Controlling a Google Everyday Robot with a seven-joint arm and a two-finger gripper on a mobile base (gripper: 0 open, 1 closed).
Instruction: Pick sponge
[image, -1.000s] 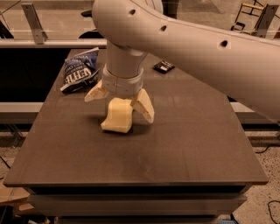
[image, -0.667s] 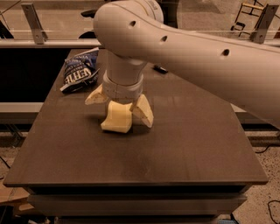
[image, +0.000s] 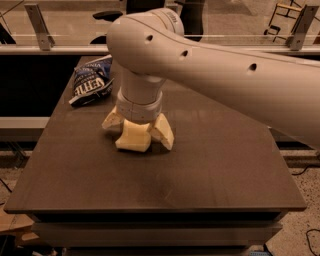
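The pale yellow sponge (image: 133, 139) lies on the dark table (image: 210, 170), left of its middle. My gripper (image: 137, 129) points straight down over it from the big white arm (image: 210, 65). The two tan fingers are spread and stand on either side of the sponge, one finger (image: 112, 120) at its back left and the other (image: 163, 135) at its right. They are low, near the tabletop. The sponge rests on the table between them, its top partly hidden under the wrist.
A blue crinkled chip bag (image: 90, 82) lies at the table's back left, close behind the gripper. The arm crosses over the right back part of the table. A railing and floor lie beyond the far edge.
The gripper has come down lower around the sponge with hardly any sideways movement. The sponge has not moved.
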